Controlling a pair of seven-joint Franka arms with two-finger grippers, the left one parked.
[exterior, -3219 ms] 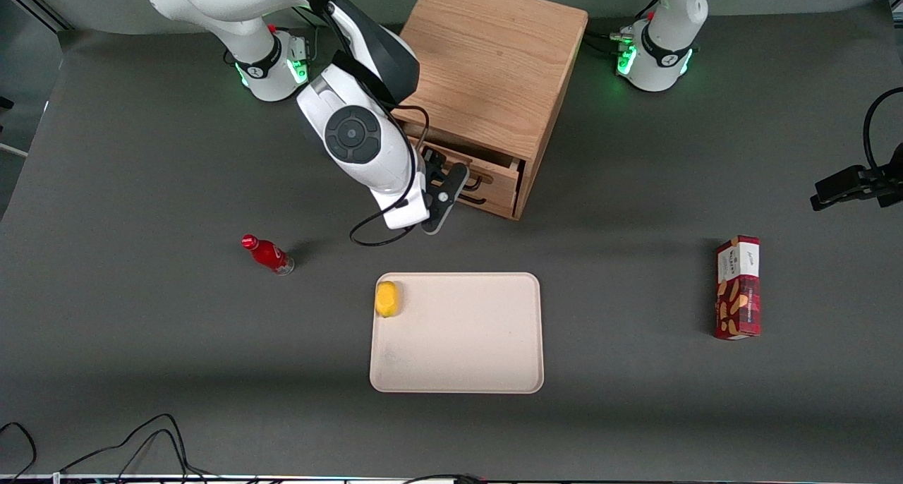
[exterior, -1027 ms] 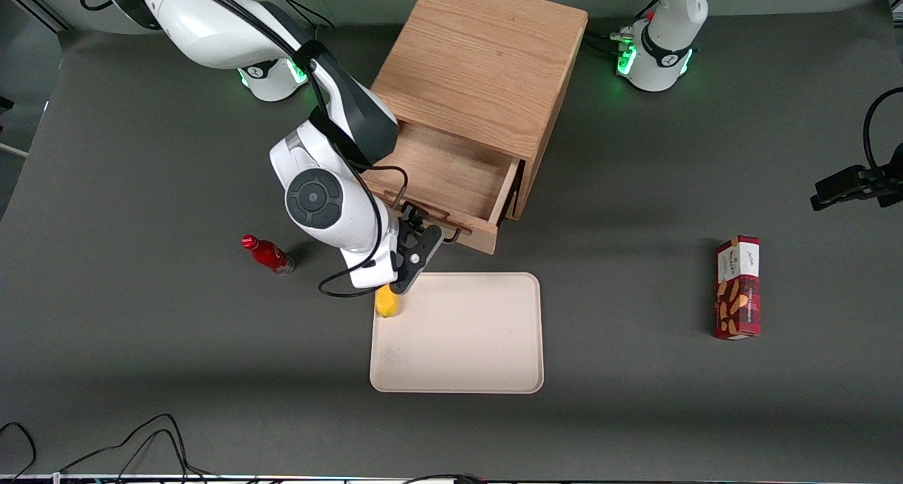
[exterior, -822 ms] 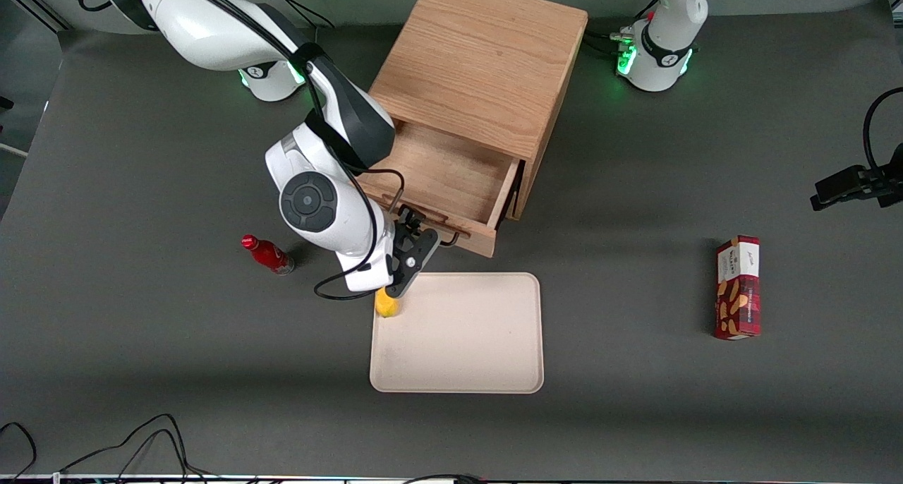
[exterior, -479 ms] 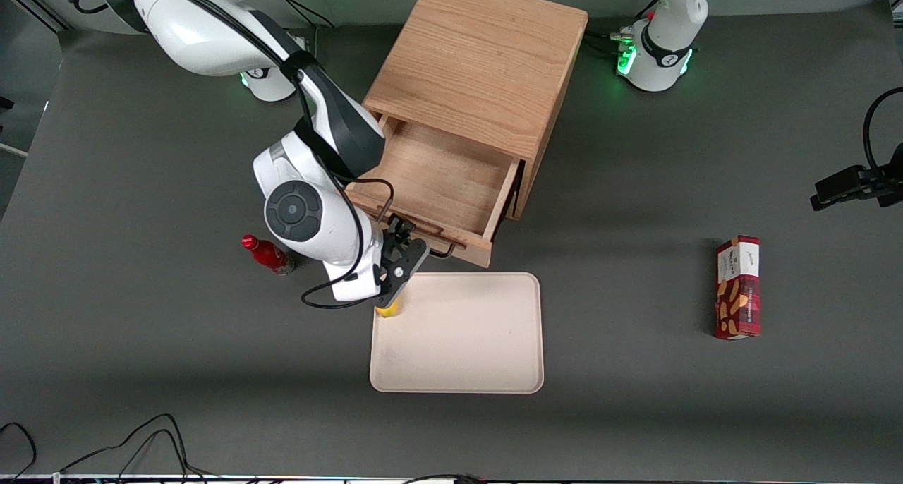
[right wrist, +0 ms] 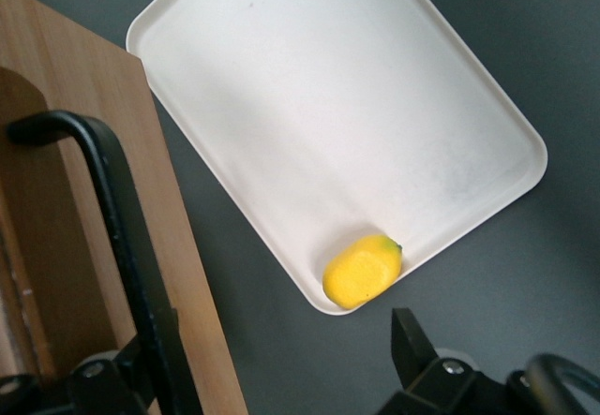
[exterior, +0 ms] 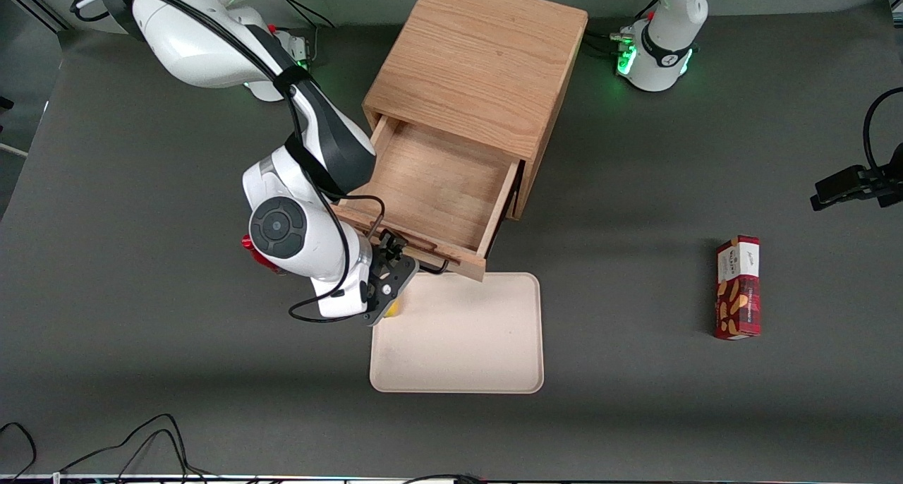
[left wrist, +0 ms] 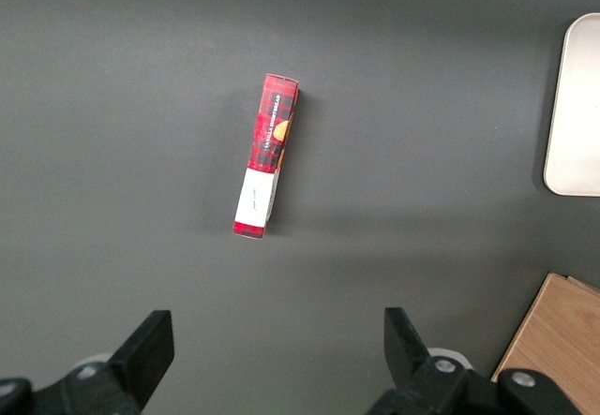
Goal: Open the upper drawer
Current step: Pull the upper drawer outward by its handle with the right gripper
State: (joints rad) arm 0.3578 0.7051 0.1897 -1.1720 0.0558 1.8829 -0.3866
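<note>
Front view: upper drawer (exterior: 430,188) pulled well out of the cabinet (exterior: 480,61), its front edge over the tray (exterior: 458,336) rim. Gripper (exterior: 405,264) at the black handle (exterior: 432,267).

Right wrist view: fingers (right wrist: 417,349) stand apart, 1 each side of the handle (right wrist: 122,218), not clamped. Lemon (right wrist: 363,271) in tray corner.

Judgement: pull still under way; next, draw it out further.

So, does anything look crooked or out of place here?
Only the cabinet: it sits skewed on the table, so the open drawer angles out, one corner over the rim of the tray. The open hand is at its handle.
</note>
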